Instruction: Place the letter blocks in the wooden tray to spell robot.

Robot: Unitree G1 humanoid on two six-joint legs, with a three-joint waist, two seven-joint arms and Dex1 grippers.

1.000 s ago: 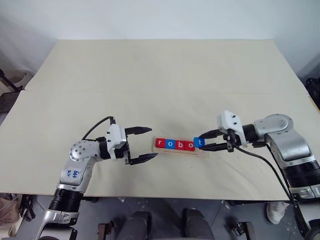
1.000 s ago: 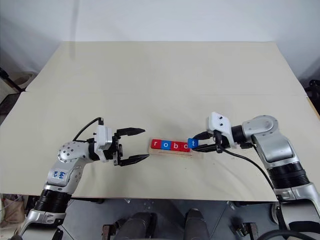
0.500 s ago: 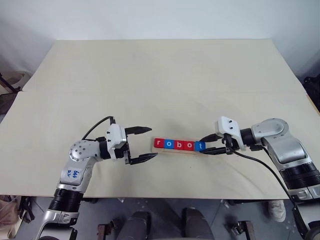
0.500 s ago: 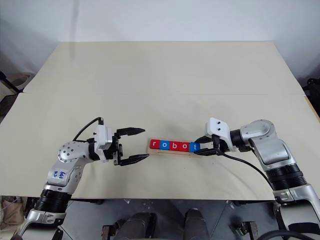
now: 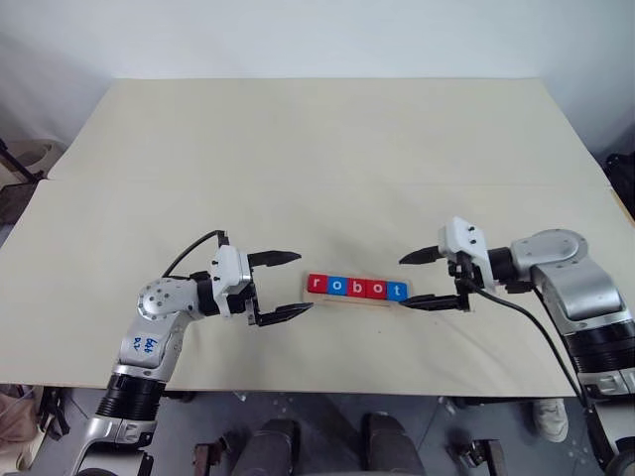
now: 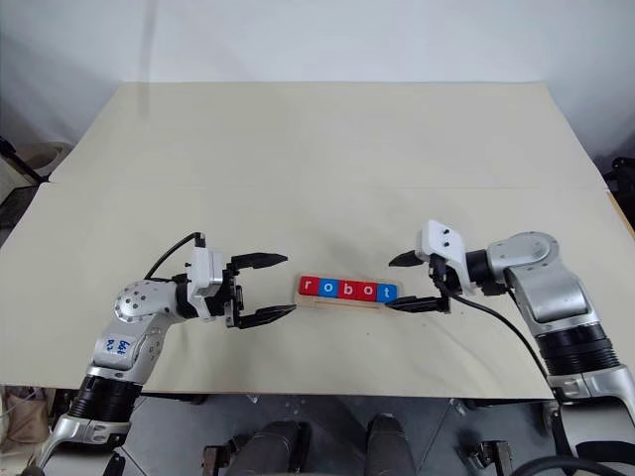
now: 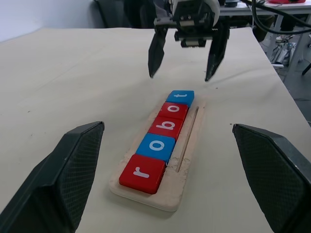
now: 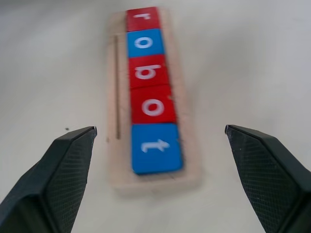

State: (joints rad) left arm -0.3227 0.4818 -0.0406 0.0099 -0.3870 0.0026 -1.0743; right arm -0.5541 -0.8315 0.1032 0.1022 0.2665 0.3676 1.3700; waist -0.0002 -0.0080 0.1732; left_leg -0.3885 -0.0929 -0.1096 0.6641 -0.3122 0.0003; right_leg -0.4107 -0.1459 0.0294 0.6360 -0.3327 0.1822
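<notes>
A: Where are the blocks (image 5: 356, 288)?
B: All five in the tray (image 7: 187, 160), reading robot. My right gripper (image 5: 429, 279) wide by the t, empty; left gripper (image 5: 281, 285) wide, empty.
A: Next?
B: Probably done; back off carefully.

**Surfaces in front of me**

The wooden tray (image 7: 187, 160) is pale, unvarnished wood — matt, with a slightly chalky, rough rim. The letter blocks (image 7: 165, 134) look like smooth plastic with a soft sheen, red and blue. The table (image 5: 317, 149) is a matt beige sheet. My fingertips (image 8: 58, 170) are black — finely cross-hatched, dull.
</notes>
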